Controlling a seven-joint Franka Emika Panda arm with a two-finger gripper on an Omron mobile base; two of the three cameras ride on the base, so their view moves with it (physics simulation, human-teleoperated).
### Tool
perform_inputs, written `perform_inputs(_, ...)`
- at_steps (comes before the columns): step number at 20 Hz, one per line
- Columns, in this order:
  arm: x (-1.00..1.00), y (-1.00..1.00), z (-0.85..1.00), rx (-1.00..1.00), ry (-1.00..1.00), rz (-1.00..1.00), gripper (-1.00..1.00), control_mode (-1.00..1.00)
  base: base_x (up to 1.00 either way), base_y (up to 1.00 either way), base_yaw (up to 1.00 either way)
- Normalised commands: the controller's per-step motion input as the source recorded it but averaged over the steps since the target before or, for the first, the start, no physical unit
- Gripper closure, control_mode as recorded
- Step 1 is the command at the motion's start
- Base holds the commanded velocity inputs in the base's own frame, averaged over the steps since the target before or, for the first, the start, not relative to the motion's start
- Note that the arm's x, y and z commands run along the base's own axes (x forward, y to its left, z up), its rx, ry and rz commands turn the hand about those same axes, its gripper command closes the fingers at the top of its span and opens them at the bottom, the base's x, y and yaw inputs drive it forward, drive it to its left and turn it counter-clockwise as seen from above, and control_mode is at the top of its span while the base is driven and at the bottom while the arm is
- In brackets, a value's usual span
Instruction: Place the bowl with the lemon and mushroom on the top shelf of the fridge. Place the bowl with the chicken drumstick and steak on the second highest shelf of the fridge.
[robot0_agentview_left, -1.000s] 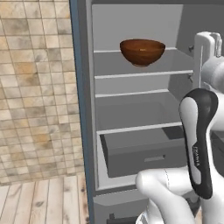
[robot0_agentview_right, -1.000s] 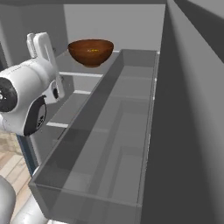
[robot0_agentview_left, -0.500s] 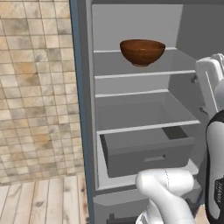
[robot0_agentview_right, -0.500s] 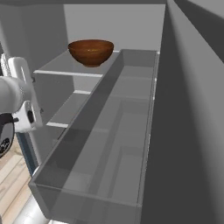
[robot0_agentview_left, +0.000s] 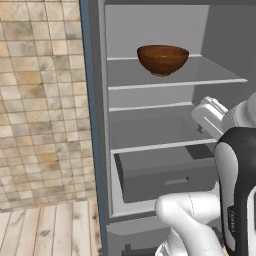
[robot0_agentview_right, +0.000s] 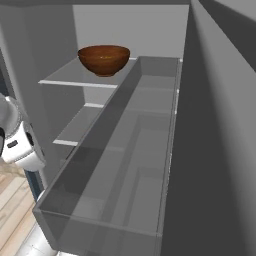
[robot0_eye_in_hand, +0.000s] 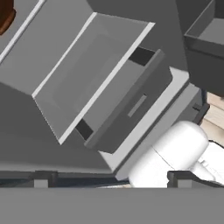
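Note:
The bowl with the lemon and mushroom is a large reddish-brown wooden bowl. It stands upright on the top shelf of the open fridge; what lies in it is hard to make out. One level down, the second highest shelf is bare. My gripper is open and holds nothing; its fingertips stand far apart. Its white hand body hangs to the right of the second shelf, well below the bowl. The bowl's lower part peeks in at the hand view's corner.
A grey drawer juts out under the second shelf. The open fridge door's long bin runs along the right. A tiled wall and wooden floor lie left of the fridge.
My hand has dropped from beside the top shelf down to the level of the second shelf. The bowl has stayed where it was on the top shelf.

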Motion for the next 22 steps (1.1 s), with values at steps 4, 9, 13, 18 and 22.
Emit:
perform_inputs(4,0.0,0.0,-0.19,-0.06,0.0,0.11,-1.0,-1.0,0.0,0.0,0.0)
perform_inputs(9,0.0,0.0,0.0,0.0,0.0,0.0,-1.0,-1.0,0.0,0.0,0.0)
perform_inputs(13,-0.04,0.12,-0.01,0.0,0.01,0.0,-1.0,-1.0,0.0,0.0,0.0)
perform_inputs(18,-0.04,0.08,-0.01,0.0,0.01,0.01,-1.0,1.0,-0.37,0.35,0.04)
perform_inputs(22,0.0,0.0,0.0,0.0,0.0,0.0,-1.0,1.0,-0.68,0.38,0.04)
